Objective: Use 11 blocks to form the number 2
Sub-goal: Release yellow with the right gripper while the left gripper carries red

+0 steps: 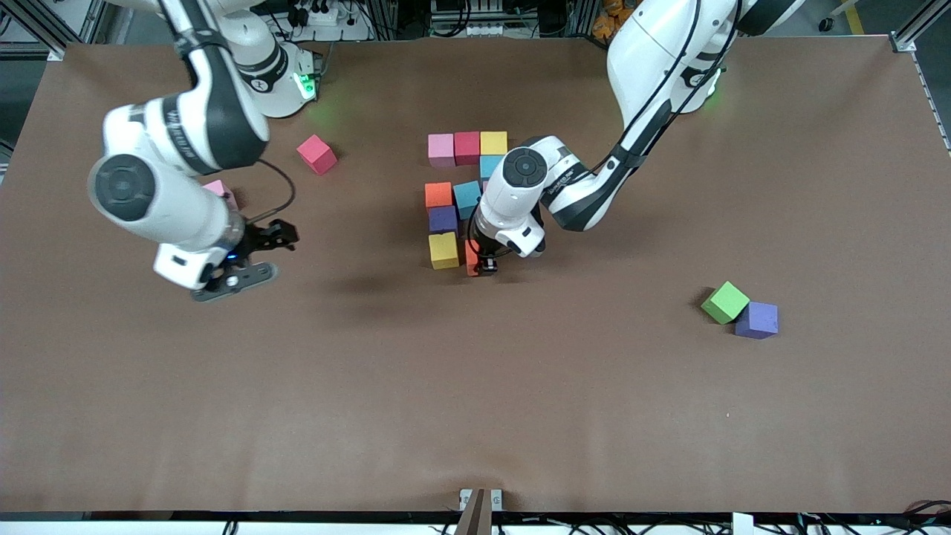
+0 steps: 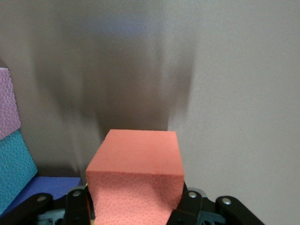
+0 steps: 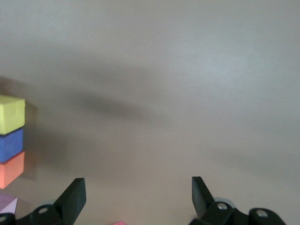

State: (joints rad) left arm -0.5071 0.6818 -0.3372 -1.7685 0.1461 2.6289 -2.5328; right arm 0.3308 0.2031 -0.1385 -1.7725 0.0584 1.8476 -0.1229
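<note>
Left wrist view: an orange block (image 2: 136, 173) is gripped in the left gripper (image 1: 484, 261), low over the bench (image 1: 475, 386), just beside the yellow block (image 1: 443, 250) ending the unfinished number 2 (image 1: 461, 197). The gap between them is hidden by the wrist. The right gripper (image 1: 249, 256), spread empty, is moving, well apart.

Your two arms are glossy white rounded shells with black joint bands and dark grey round caps at the elbows. Black cables run along the left arm and loop near the right wrist. Green lights glow at both bases. The right tool (image 1: 252, 256) and left tool (image 1: 484, 264) have matte black fingers with small silver screws.
</note>
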